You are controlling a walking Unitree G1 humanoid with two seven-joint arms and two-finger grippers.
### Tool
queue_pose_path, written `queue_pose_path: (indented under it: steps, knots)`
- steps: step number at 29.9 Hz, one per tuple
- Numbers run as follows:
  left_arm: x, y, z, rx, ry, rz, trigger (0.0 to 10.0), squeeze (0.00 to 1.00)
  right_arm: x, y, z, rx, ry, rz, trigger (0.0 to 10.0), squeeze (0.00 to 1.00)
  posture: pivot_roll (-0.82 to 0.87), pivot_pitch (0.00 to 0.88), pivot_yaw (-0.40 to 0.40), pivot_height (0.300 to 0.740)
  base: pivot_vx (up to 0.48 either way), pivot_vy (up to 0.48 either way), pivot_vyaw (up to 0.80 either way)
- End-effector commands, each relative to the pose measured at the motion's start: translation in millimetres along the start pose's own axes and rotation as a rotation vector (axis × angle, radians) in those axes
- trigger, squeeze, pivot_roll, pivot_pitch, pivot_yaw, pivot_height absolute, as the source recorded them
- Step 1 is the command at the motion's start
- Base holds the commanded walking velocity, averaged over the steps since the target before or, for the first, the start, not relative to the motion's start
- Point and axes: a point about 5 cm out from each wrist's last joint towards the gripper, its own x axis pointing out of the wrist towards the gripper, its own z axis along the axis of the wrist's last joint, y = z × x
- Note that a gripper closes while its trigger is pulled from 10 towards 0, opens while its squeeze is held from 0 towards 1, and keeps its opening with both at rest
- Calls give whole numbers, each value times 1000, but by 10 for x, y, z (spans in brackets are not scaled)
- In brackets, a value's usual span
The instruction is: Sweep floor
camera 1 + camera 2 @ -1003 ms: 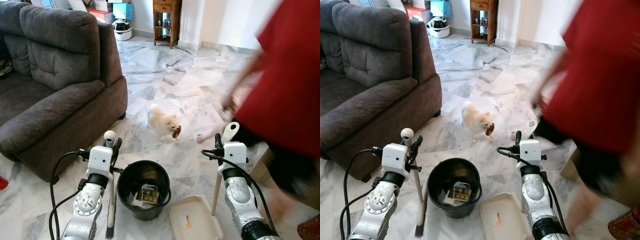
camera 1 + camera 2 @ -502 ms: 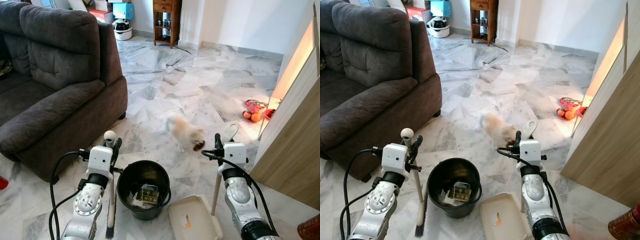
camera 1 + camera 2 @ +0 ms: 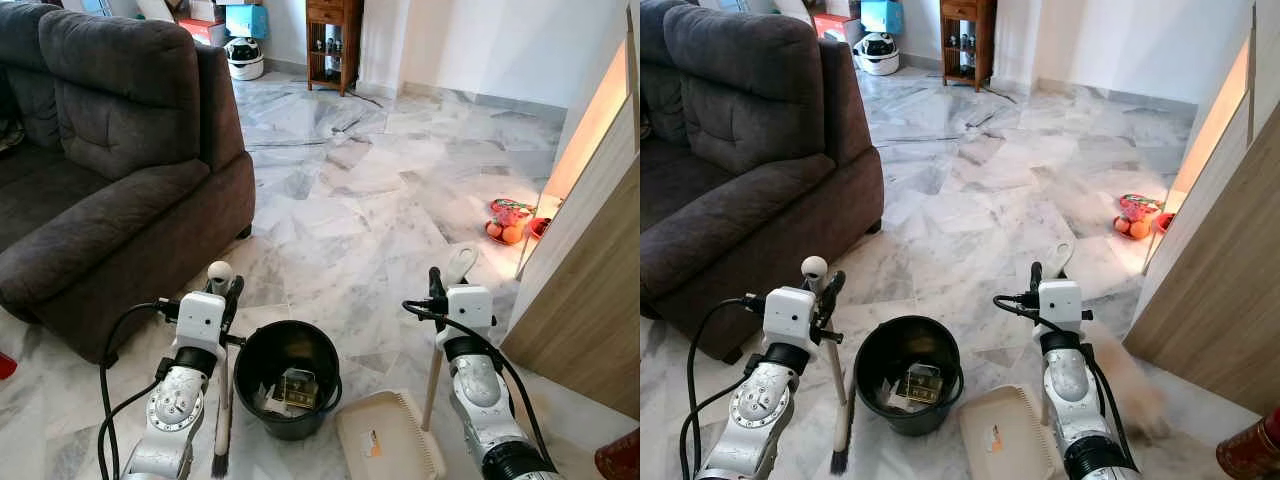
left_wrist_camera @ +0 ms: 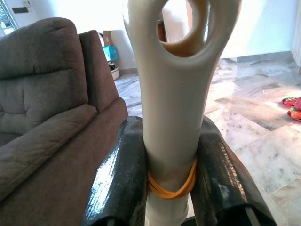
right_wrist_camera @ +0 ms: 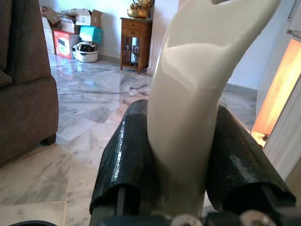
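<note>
Two grippers holding cream plastic sweeping tools upright over a grey-veined white marble floor [image 3: 340, 190].

The left gripper [image 3: 232, 295] is clamped on the cream handle of a dark-bristled hand broom [image 3: 221, 400], which bears an orange rubber band [image 4: 172, 186] between the fingers [image 4: 123, 174]. The right gripper [image 3: 436, 290] is clamped on the cream handle of a flat cream dustpan [image 3: 390, 437] resting on the floor. Between them stands a round black plastic bucket [image 3: 285, 378] containing litter. A dark grey fabric sofa [image 3: 110, 160] lies to the left; a blurred pale furry shape [image 3: 1130, 385] is beside the right arm.

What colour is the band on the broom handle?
Orange, wrapped round the cream broom handle between the left gripper fingers; left wrist view.
</note>
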Motion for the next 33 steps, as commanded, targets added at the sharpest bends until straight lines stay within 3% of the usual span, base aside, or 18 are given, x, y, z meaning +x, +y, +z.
queue_pose_path:
  steps: [1, 33]
  knots:
    - [12, 57, 21, 12, -11, 17, 10000, 0, 52, 9, 78, 8, -41, 0, 10000, 0, 109, 0, 27, 740, 0, 0, 0]
    - [3, 52, 18, 7, -13, 12, 10000, 0, 55, 33, 80, 10, -40, 13, 10000, 0, 102, 0, 30, 740, 0, 0, 0]
